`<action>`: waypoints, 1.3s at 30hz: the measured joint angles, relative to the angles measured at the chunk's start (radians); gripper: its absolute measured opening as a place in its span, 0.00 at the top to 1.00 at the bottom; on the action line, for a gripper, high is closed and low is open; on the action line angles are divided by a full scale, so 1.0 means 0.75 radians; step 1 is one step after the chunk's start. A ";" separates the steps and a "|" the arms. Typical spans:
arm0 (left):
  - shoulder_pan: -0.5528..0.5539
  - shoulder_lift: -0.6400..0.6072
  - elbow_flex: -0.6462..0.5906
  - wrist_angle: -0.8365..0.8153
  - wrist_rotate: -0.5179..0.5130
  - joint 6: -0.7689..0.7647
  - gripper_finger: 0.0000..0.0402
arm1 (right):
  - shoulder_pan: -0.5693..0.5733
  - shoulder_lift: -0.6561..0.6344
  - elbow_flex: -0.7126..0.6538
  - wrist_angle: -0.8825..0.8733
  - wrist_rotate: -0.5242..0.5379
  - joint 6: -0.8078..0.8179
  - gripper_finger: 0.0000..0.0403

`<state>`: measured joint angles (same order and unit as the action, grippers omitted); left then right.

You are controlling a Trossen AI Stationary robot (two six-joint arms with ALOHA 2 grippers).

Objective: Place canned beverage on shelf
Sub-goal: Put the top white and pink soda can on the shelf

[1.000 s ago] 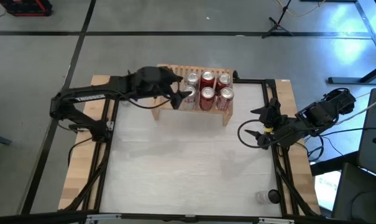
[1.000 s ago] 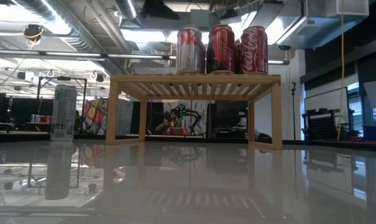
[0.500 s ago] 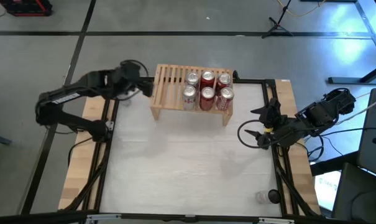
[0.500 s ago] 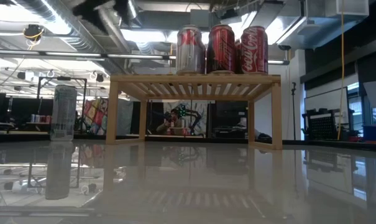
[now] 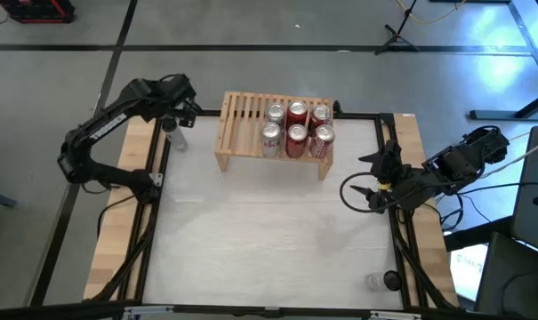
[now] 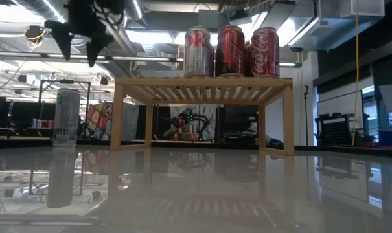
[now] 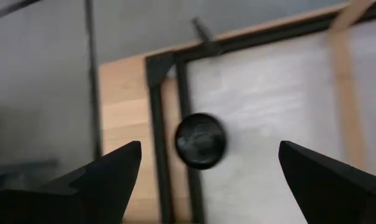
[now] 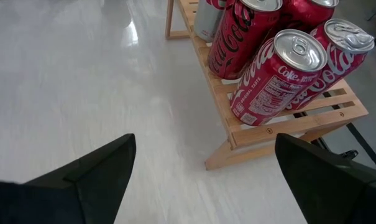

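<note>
The left hand point(image 5: 173, 105), fingers spread and empty, hovers above a slim silver can point(image 5: 172, 135), apparently upright, left of the shelf point(image 5: 237, 120); the right hand point(image 5: 372, 176) waits released at the tabletop's point(image 5: 269, 240) right edge.

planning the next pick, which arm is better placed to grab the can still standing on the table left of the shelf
Left. Its open gripper hovers right above that can, beside the shelf. The right gripper waits at the table's far right edge.
</note>
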<state>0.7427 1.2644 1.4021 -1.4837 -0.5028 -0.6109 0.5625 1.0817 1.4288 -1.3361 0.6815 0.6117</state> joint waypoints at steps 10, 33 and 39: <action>0.208 0.163 -0.001 -0.025 0.132 0.217 0.08 | 0.000 0.000 0.000 0.000 0.000 -0.001 0.07; 0.278 0.440 -0.013 -0.100 0.171 0.347 0.08 | 0.000 0.000 0.000 -0.019 0.036 -0.025 0.07; 0.278 0.479 -0.075 -0.090 0.189 0.386 0.08 | 0.000 0.000 0.000 -0.025 0.043 -0.025 0.07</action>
<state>0.9508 1.6235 1.3459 -1.5509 -0.3609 -0.3213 0.5625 1.0817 1.4288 -1.3546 0.7140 0.5930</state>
